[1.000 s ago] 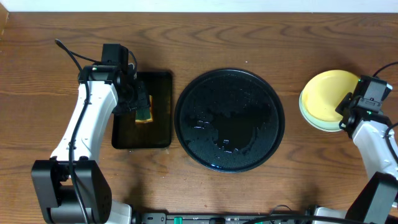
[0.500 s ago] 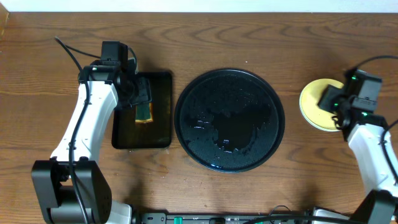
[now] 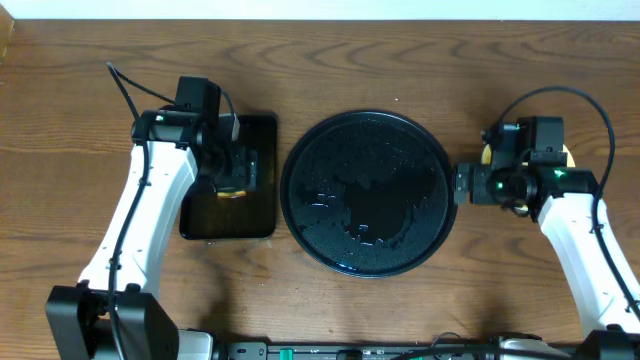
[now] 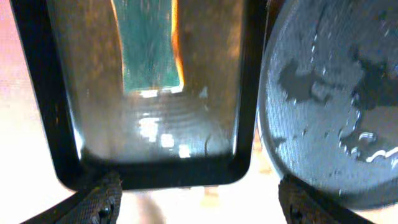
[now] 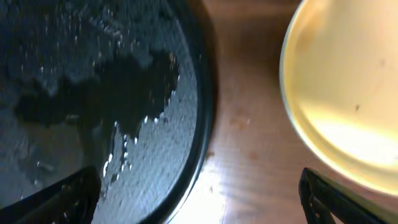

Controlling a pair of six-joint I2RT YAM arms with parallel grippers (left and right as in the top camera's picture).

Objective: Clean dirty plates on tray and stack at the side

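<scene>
Your right gripper is hanging with its fingers spread wide over the strip of worktop between the round tray and the yellow plate. The plate is sitting on the worktop just right of the round tray, which is glistening wet. Your left gripper is also gaping, over the small rectangular tray holding the sponge.
</scene>
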